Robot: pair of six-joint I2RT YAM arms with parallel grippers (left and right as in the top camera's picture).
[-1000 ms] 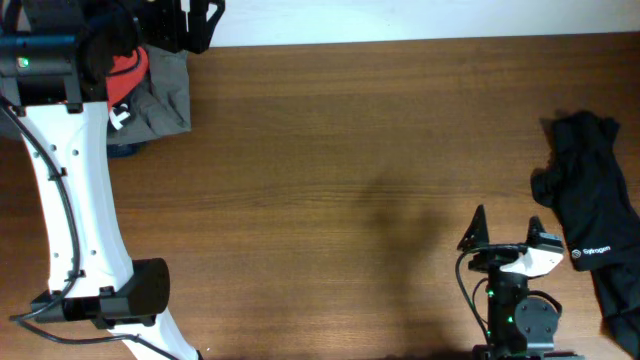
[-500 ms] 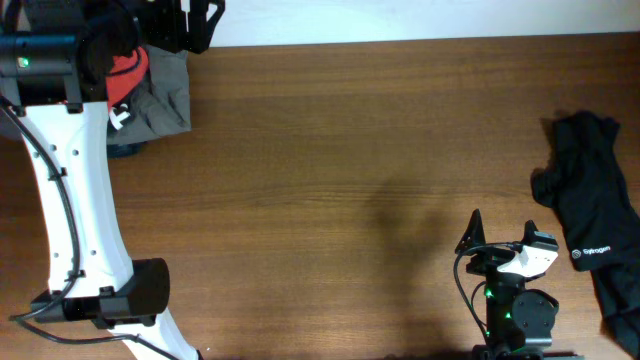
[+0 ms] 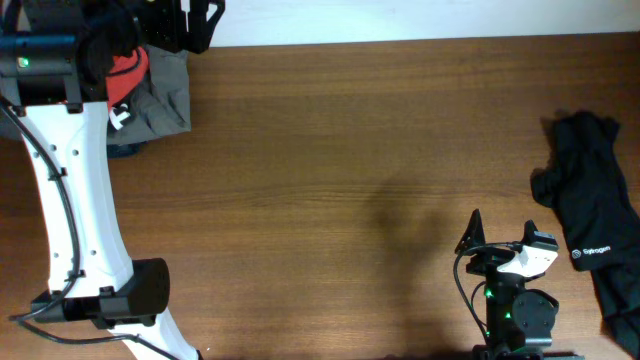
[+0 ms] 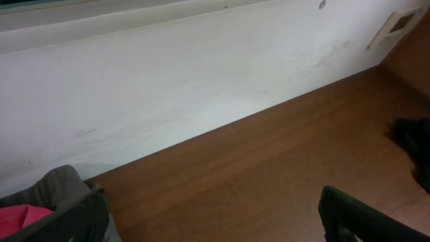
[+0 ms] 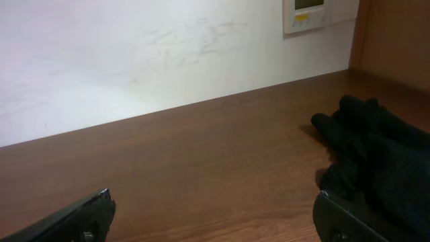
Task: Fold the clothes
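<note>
Right wrist view: right gripper (image 5: pixel 215 218) hanging low over wooden table (image 5: pixel 201 154), jaws spread wide, gripping nothing. Black garment (image 5: pixel 379 151) lying crumpled just beside it.

Left wrist view: left gripper (image 4: pixel 211 218) gaping too, empty, near back wall. Red-orange shirt (image 4: pixel 19 218) bunching against grey garment (image 4: pixel 57 185) close by one finger.

Overhead: two heaps sitting well apart at opposite table ends.

Judging step as first pick: pinching single layer at collar or hem, dragging it to open centre, avoiding catching grey garment along with shirt.
</note>
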